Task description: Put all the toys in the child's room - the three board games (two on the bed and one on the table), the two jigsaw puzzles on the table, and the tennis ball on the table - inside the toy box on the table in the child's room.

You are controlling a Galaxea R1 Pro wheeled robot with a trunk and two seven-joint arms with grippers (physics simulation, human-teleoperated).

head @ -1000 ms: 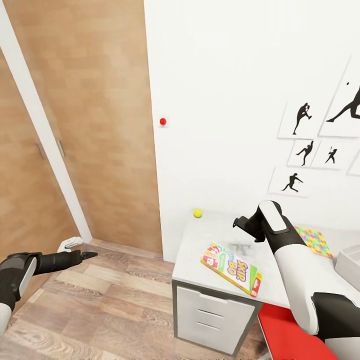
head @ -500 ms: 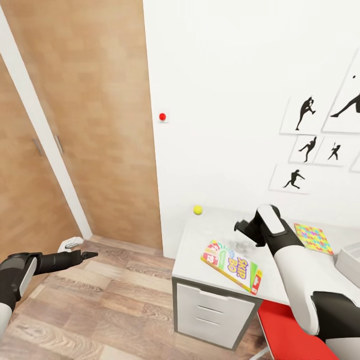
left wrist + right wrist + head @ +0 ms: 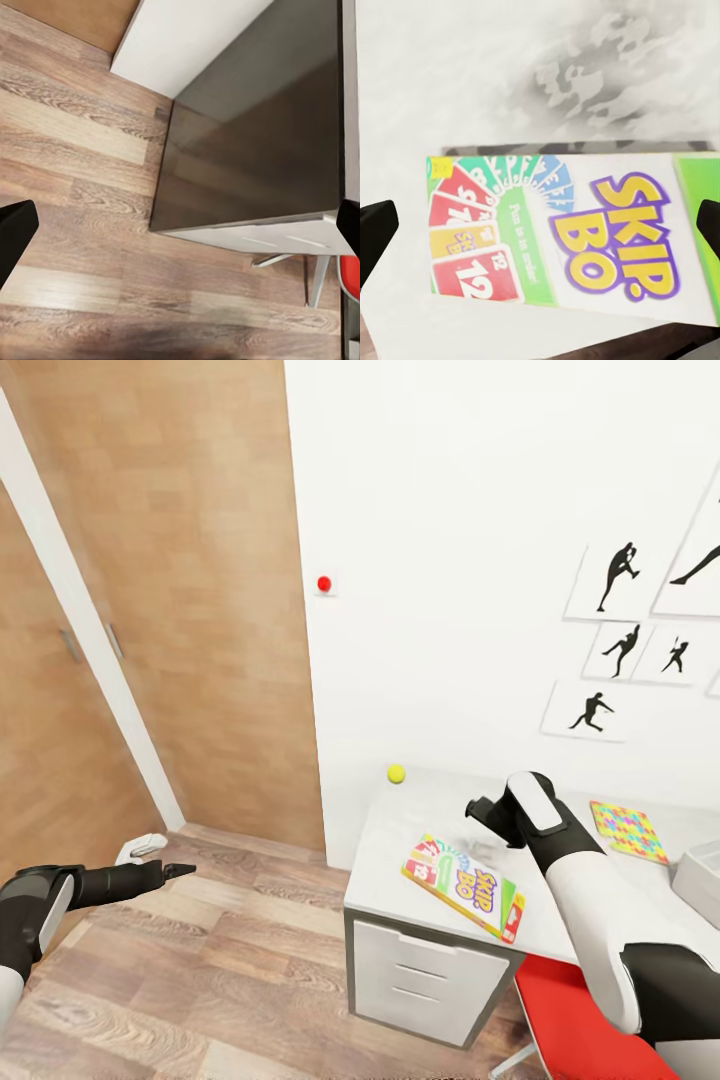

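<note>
The table (image 3: 400, 840) stands against the white wall, with a pale grey top and white drawers. On its near part lies a board game (image 3: 465, 887), a yellow-green-red box with big letters. It also fills much of the right wrist view as the board game (image 3: 585, 232). A yellow tennis ball (image 3: 396, 773) rests at the table's far corner by the wall. A jigsaw puzzle (image 3: 628, 830) lies flat further right, and a corner of the grey toy box (image 3: 700, 875) shows at the edge. My right gripper (image 3: 490, 812) hovers open above the table just beyond the game, holding nothing. My left gripper (image 3: 170, 871) is open over the floor.
A red chair seat (image 3: 575, 1020) sits at the table's front right. Wooden doors (image 3: 180, 610) and a white frame stand to the left, above wood floor (image 3: 200, 980). The table's dark grey side panel (image 3: 255, 127) faces the left wrist view.
The head view has drifted a little, so the table and wall pictures sit slightly higher in the picture. Both arms keep about the same pose.
</note>
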